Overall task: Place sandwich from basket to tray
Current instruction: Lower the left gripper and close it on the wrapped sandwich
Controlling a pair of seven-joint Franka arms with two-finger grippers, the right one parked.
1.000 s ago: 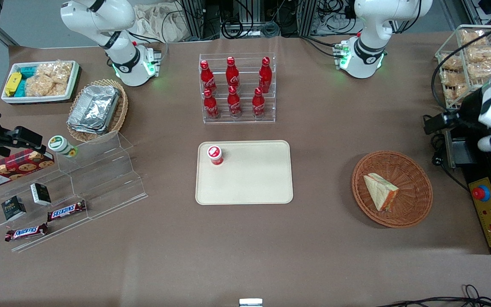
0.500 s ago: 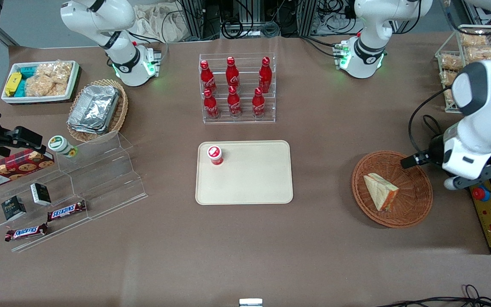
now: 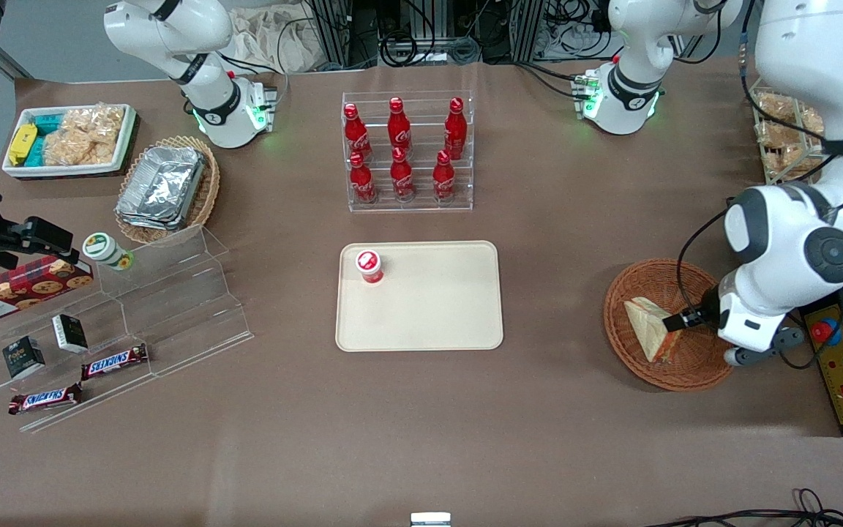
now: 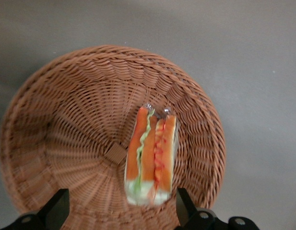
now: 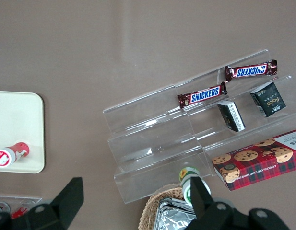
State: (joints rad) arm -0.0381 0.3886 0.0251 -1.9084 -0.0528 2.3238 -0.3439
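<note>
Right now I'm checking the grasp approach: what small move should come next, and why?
Probably lower the gripper straight down. It hovers open above the sandwich, which lies untouched in the basket, with one finger on each side of it.

You see only the two dark fingertips [image 4: 59, 208] of the gripper [image 4: 120, 211] in the left wrist view; the picture's edge cuts the rest off. In the front view, the working arm's white body covers the part of the basket [image 3: 637, 282] toward the working arm's end of the table, and hides one corner of the sandwich [image 3: 648, 326]. The bagged snacks [image 3: 784, 135] in the wire rack sit partly under that arm too, and you cannot count them.
</note>
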